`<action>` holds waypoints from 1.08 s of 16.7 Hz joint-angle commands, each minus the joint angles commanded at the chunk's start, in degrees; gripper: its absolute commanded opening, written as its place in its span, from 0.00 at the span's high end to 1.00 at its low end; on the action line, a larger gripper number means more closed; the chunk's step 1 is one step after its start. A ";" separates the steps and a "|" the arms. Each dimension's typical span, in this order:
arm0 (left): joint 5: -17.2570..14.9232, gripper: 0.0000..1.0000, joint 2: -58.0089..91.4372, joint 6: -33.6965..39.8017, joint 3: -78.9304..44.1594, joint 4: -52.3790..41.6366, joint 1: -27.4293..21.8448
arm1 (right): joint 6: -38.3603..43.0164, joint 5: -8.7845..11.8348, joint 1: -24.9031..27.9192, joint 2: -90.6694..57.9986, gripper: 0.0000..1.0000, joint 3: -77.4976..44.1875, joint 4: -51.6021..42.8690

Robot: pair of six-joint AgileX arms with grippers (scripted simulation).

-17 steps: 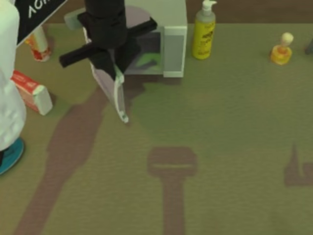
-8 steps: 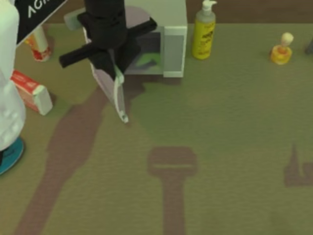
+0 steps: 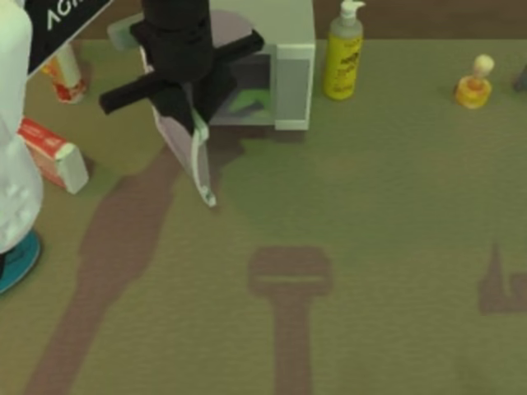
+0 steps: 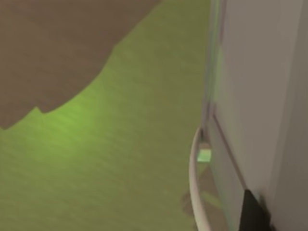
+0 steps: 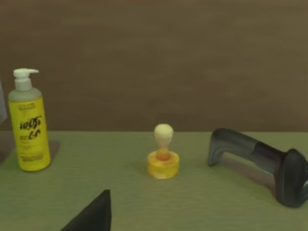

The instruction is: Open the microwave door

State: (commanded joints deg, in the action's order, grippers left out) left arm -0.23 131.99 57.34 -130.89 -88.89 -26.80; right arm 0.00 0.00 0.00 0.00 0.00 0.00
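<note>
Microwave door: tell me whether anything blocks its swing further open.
Nothing visible does. The microwave door already stands swung out from the microwave, with the left gripper at its upper edge. The table in front and to the left of it is bare; the red-white box lies well aside.

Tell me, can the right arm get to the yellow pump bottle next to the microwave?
Probably yes. The yellow pump bottle stands upright on bare green table, right of the white-grey microwave; nothing stands in front of it in the right wrist view. The left gripper is at the microwave door.
</note>
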 joint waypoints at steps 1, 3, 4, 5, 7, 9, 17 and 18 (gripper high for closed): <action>0.00 1.00 0.00 0.00 0.00 0.00 0.00 | 0.00 0.00 0.00 0.00 0.00 0.00 0.00; 0.00 1.00 0.00 0.00 0.00 0.00 0.00 | 0.00 0.00 0.00 0.00 0.00 0.00 0.00; 0.00 1.00 0.00 0.00 0.00 0.00 0.00 | 0.00 0.00 0.00 0.00 0.00 0.00 0.00; 0.00 1.00 0.00 0.00 0.00 0.00 0.00 | 0.00 0.00 0.00 0.00 0.00 0.00 0.00; -0.07 1.00 -0.34 0.02 0.00 0.07 -0.24 | 0.00 0.00 0.00 0.00 0.00 0.00 0.00; -0.06 1.00 -0.88 -0.28 0.94 0.43 0.03 | 0.00 0.00 0.00 0.00 0.00 0.00 0.00; 0.06 1.00 -5.92 -2.78 9.88 3.96 2.23 | 0.00 0.00 0.00 0.00 0.00 0.00 0.00; 0.06 1.00 -5.92 -2.78 9.88 3.96 2.23 | 0.00 0.00 0.00 0.00 0.00 0.00 0.00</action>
State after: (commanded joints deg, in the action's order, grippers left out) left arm -0.17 126.07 54.56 -121.01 -84.93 -24.57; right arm 0.00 0.00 0.00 0.00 0.00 0.00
